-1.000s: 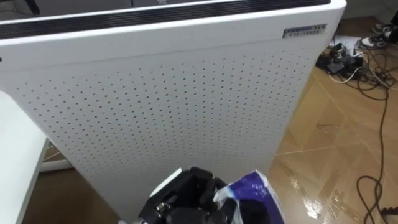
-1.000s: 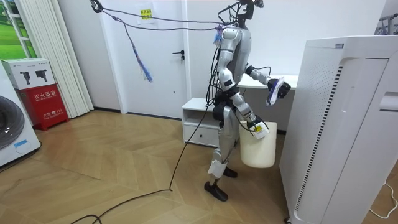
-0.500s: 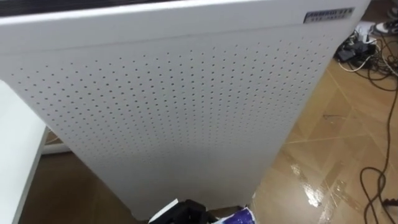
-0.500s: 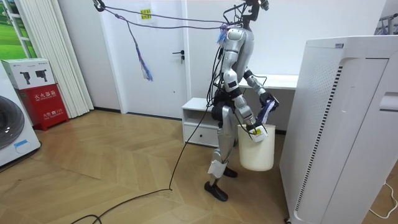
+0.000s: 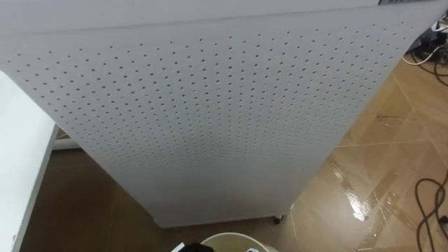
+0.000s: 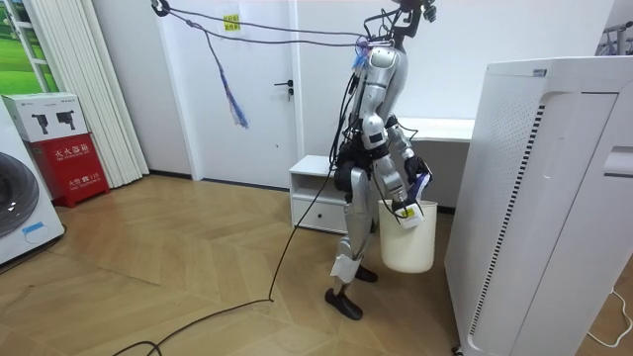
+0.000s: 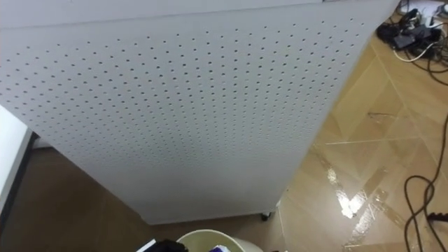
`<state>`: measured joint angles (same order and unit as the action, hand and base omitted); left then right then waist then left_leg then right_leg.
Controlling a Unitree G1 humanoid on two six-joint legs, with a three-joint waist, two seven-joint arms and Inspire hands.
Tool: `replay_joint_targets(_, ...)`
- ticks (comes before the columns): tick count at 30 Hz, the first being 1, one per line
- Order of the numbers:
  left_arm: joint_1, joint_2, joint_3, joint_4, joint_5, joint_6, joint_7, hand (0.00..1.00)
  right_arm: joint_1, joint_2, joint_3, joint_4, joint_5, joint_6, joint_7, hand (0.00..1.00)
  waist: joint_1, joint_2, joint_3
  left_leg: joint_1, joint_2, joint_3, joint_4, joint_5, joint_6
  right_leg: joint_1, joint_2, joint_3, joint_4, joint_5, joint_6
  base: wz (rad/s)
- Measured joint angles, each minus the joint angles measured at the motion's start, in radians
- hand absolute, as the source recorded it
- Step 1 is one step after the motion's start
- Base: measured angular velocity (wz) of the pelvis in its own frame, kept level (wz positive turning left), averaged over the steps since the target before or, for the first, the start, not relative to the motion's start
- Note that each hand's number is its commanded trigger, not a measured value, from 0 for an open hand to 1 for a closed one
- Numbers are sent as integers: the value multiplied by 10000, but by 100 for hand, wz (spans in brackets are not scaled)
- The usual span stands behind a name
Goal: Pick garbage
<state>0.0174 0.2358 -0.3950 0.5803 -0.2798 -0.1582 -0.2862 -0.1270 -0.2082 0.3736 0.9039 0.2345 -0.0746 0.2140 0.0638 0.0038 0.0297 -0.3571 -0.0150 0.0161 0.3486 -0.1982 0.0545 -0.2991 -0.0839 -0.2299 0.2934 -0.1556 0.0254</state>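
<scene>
Looking down, the left eye view takes in a tall white perforated appliance (image 5: 210, 105) standing on the wooden floor (image 5: 378, 161), with the edge of the white desk (image 5: 17, 161) along the left side. At the bottom edge curves the pale rim of the white bucket (image 5: 234, 243). Dark cables (image 5: 430, 203) lie on the floor at the right.

From the room view, the robot stands upright between the desk and the appliance, facing the appliance on the room view's right. Its left hand (image 6: 416, 176) is bent in front of its waist, with the fingers closed on the purple wrapper (image 6: 424, 181). The wrapper hangs just above the bucket's open mouth, not yet inside it. The right hand (image 6: 403, 205) is lower, at hip height, with its fingers curled on the bucket's handle. The bucket hangs from it beside the robot's thigh, clear of the floor. A low white cabinet (image 6: 315, 193) stands behind the robot's legs.

From the right eye view, the dark back of the left hand shows at the bottom edge, just left of the bucket's rim. A small purple scrap of the wrapper shows against the bucket's opening, a little right of the hand.
</scene>
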Motion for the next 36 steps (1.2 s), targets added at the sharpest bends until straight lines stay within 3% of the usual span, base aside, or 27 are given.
replay_joint_targets(8,-55,-239,134,122,695,1,410,100,-1,46,-16,18,2,-1,-152,100,20,38,14,-218,2,-11,81,1,2,-201,-1,-6,39,14,-23,0)
replay_joint_targets(9,-70,-245,185,176,802,0,431,54,2,35,-18,22,2,-1,-157,100,18,39,15,-229,3,-3,83,1,2,-230,-7,-4,78,12,-24,0)
replay_joint_targets(10,-120,-279,245,331,803,0,503,18,1,33,-20,21,1,-1,-167,100,16,43,17,-230,3,-2,89,1,2,-265,-18,-1,161,5,-31,0)
replay_joint_targets(11,-140,-295,273,393,804,0,575,0,1,36,-20,19,1,-1,-172,100,15,44,16,-231,5,-1,91,1,2,-277,-20,0,183,5,-31,0)
replay_joint_targets(26,-221,-503,384,748,881,-17,1021,0,17,49,-18,41,22,-3,-276,100,18,61,5,-264,7,14,155,14,16,-339,-39,53,355,2,-35,0)
replay_joint_targets(36,-118,-485,360,2043,978,-147,997,0,-10,23,-18,811,439,-30,-315,100,20,59,5,-263,15,51,114,24,13,-328,-30,9,322,3,-37,0)
